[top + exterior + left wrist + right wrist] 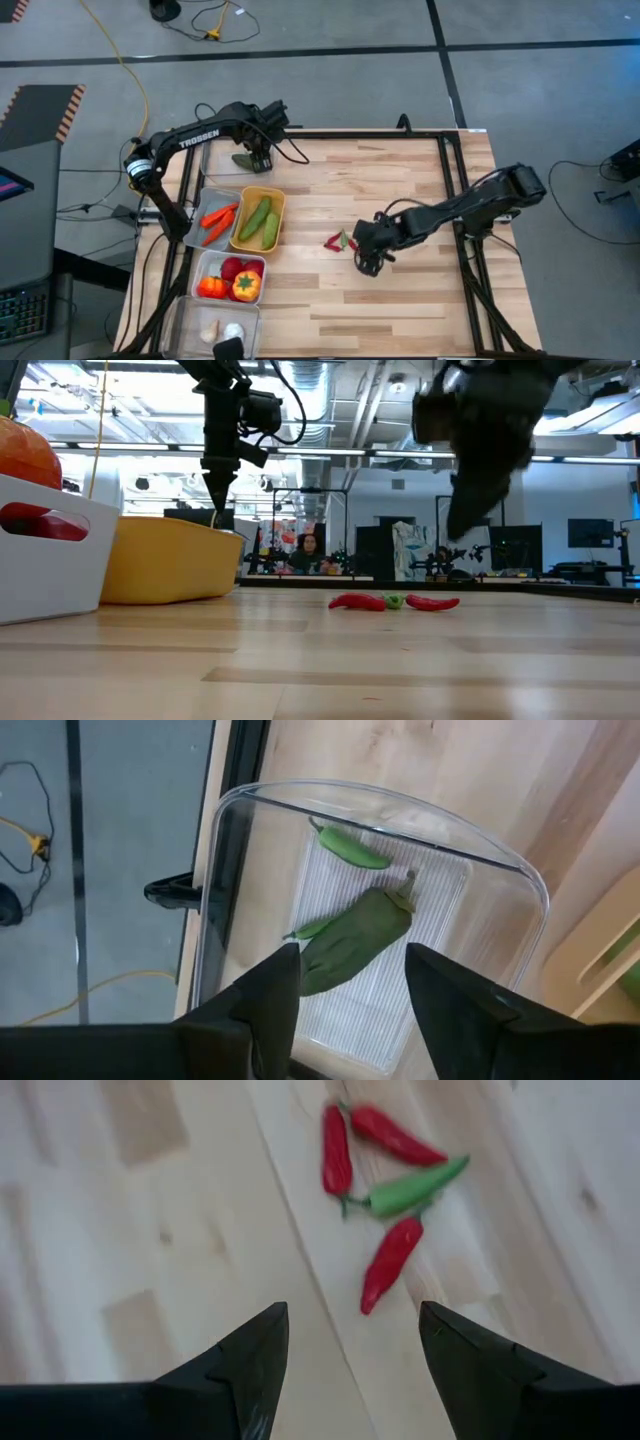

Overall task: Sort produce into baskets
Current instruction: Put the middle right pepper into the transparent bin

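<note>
Seemingly mid-sort, the right gripper (345, 1350) is hovering, fingers spread, near the loose chillies (385, 1175) on the bare table (400, 300), needing to close on one, while the left gripper (345, 985) is waiting, spread, over the clear basket (520, 880) holding green chillies (350, 935).

This is a robotics lab or workshop. The wooden table (380, 290) stands on a grey floor (560, 100) marked with black tape lines, with cables and a yellow cord (125, 70) lying loose. Beyond the table, an open hall shows exposed ceiling ducts (330, 380), monitors (590, 532), equipment racks and a seated person (307, 550).
</note>
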`<state>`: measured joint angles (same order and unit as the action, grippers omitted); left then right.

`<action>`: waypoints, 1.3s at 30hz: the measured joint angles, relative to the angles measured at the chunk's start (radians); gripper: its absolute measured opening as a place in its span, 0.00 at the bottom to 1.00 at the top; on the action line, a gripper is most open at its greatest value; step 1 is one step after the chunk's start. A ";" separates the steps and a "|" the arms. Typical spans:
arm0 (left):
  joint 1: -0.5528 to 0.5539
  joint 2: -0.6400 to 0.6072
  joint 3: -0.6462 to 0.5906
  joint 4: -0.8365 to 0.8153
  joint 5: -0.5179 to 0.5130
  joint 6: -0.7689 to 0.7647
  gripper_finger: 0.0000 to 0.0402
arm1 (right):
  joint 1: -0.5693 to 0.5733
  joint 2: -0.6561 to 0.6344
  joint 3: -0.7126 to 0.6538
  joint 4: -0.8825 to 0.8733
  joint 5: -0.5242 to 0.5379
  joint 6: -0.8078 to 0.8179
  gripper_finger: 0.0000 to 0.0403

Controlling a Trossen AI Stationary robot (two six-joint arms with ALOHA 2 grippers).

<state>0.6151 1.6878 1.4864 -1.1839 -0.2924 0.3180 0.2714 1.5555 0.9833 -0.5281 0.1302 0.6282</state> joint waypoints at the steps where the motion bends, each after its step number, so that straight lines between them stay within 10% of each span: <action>1: 0.000 0.000 0.000 0.000 0.001 0.000 0.43 | 0.006 0.023 0.000 0.001 0.009 0.014 0.62; 19: 0.000 0.000 0.000 0.027 0.026 -0.010 0.43 | 0.009 0.248 0.004 0.117 0.063 0.046 0.47; 39: -0.004 -0.002 0.000 -0.027 0.026 0.030 0.43 | -0.027 0.247 0.008 0.127 0.084 0.046 0.10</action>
<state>0.6109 1.6855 1.4867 -1.2114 -0.2661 0.3482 0.2446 1.8022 0.9909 -0.4014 0.2145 0.6739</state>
